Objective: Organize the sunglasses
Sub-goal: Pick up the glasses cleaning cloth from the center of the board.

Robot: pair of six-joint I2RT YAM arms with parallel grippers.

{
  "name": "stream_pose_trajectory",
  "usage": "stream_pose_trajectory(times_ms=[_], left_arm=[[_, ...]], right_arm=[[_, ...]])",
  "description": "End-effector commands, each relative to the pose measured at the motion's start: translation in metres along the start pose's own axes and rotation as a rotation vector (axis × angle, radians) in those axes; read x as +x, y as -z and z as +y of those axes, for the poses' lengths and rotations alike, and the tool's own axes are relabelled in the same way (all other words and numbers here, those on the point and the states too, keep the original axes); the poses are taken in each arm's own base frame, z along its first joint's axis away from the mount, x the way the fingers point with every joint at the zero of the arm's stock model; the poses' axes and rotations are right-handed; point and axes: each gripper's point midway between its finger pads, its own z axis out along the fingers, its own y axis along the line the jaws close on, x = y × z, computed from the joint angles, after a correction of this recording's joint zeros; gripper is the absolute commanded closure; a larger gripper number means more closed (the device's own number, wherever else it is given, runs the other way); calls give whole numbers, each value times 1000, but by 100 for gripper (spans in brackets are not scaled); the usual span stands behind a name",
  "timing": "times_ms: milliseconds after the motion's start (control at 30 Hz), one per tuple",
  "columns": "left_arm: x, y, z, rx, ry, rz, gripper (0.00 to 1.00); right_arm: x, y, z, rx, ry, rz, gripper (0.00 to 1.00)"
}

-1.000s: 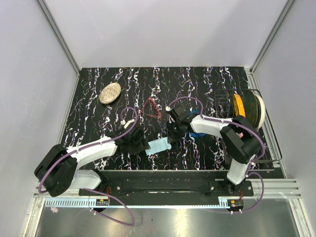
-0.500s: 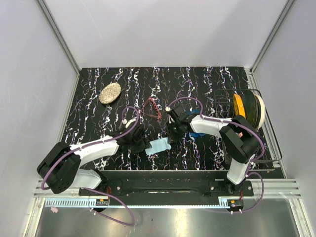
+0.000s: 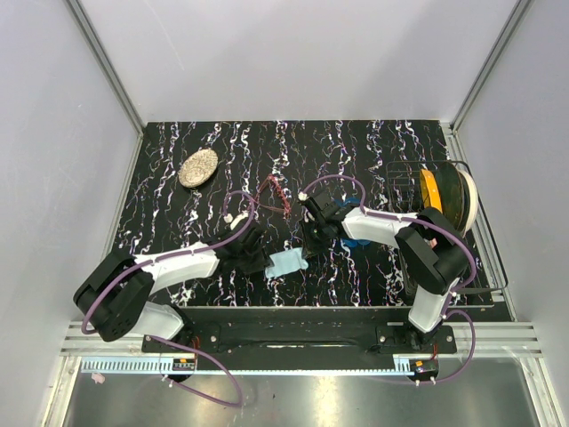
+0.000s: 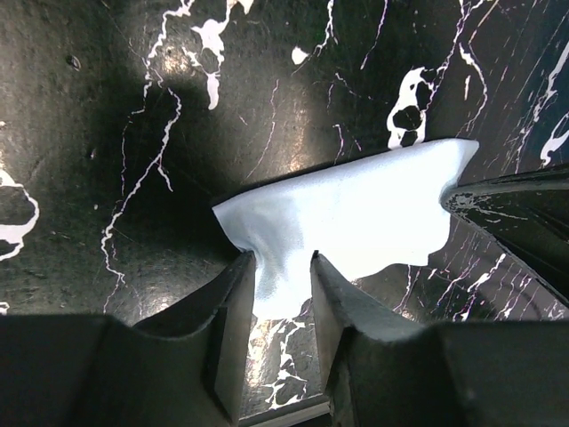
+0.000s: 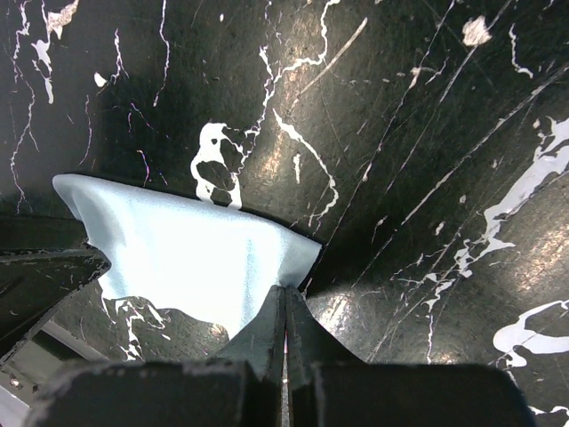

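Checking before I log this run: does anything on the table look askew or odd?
The blue cloth near the front edge lies rumpled: the right end effector pinches one corner, the left end effector straddles another edge, open. The sunglasses lie apart, farther back.

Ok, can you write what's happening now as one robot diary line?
left gripper: open, straddling cloth edge | right gripper: shut on cloth corner | sunglasses: untouched, farther back

Our left claw [image 4: 280, 262] reaches in low from the left, fingers slightly apart; our right claw [image 5: 284, 294] faces it from the right, fingers pressed together.
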Motion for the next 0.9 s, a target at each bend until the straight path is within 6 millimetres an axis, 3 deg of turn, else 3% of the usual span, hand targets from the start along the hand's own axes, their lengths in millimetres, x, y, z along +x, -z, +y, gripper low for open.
stream_pose_trajectory(times_ms=[0, 267, 533, 633, 867], left_arm=[[12, -4, 26, -103, -20, 30, 66], [11, -5, 31, -140, -44, 24, 74], [11, -8, 32, -154, -67, 27, 93], [8, -7, 28, -148, -74, 19, 99], [-8, 0, 7, -108, -144, -13, 100]], right_arm=[[0, 2, 3, 1, 4, -10, 100], [-2, 4, 6, -12, 2, -17, 100], [-5, 10, 12, -34, 0, -40, 100], [-7, 13, 14, -40, -5, -57, 100], [-18, 27, 23, -73, -35, -135, 100]])
